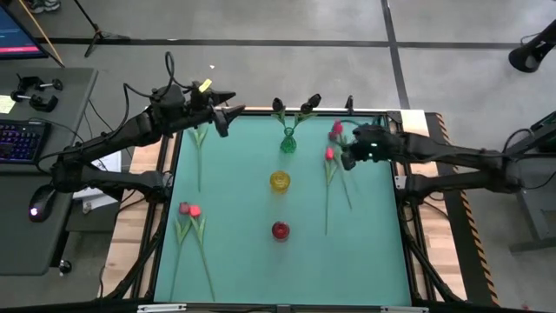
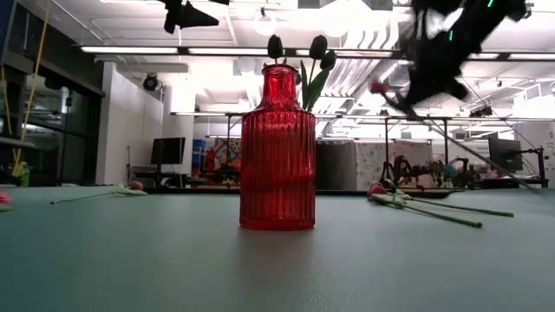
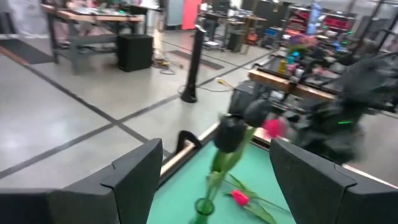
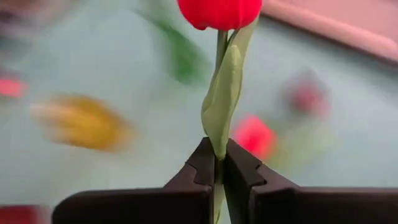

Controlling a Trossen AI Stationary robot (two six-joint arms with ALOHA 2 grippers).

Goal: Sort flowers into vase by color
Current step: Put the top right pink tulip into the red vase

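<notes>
Red tulip (image 4: pixel 219 11) standing clamped by its stem in the right pincer (image 4: pixel 219 163), fingers pressed fully together on it, head partly cut off at the frame edge. Hovering over the teal surface (image 1: pixel 234 252) near its right rear, beside 2 more red-headed flowers (image 1: pixel 329 155) lying there, stems hard to separate. Left pincer (image 3: pixel 211 171) hanging wide apart and gripping nothing, by the left rear edge. Sitting in a row down the middle: green vase (image 1: pixel 287 143) holding 3 dark tulips (image 1: pixel 309 103), yellow vase (image 1: pixel 279 181), red vase (image 2: pixel 277 152). Lying at the left: 2 pink-red flowers (image 1: pixel 189 210) and 1 stem (image 1: pixel 199 148), its head hidden under the left arm. Blurring out everything behind the held tulip.
</notes>
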